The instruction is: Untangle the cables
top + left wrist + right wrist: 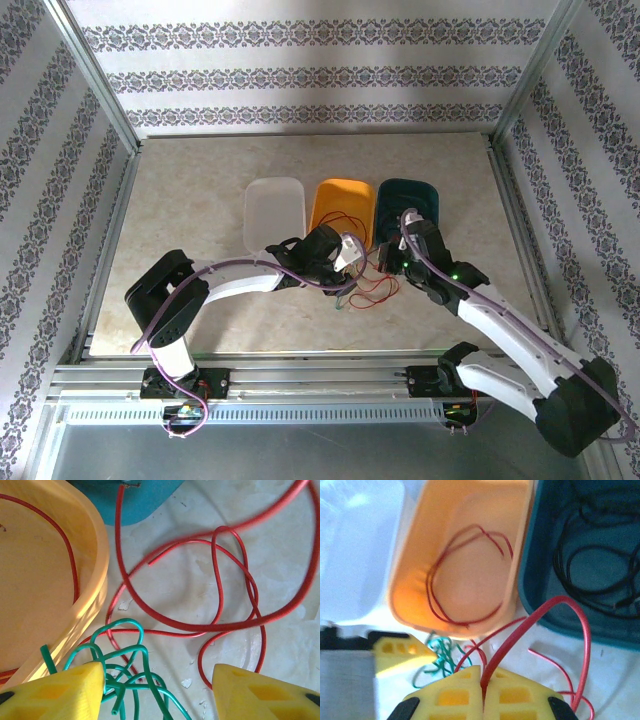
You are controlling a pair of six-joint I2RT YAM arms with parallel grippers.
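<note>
Right claw [482,681] clamped on the red cable [559,599]; left claw [159,680] apart over the green cable [125,622]. If you pull now, the crossed red loops may cinch around the green.

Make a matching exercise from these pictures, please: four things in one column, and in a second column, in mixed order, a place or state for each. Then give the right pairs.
Things
1. green cable
2. black cable
3. left gripper
4. right gripper

Places or states
A. shut on the red cable
B. coiled inside the teal tray
C. open
D. tangled beside the orange tray

Pairs: 1-D, 2-B, 3-C, 4-A
</note>
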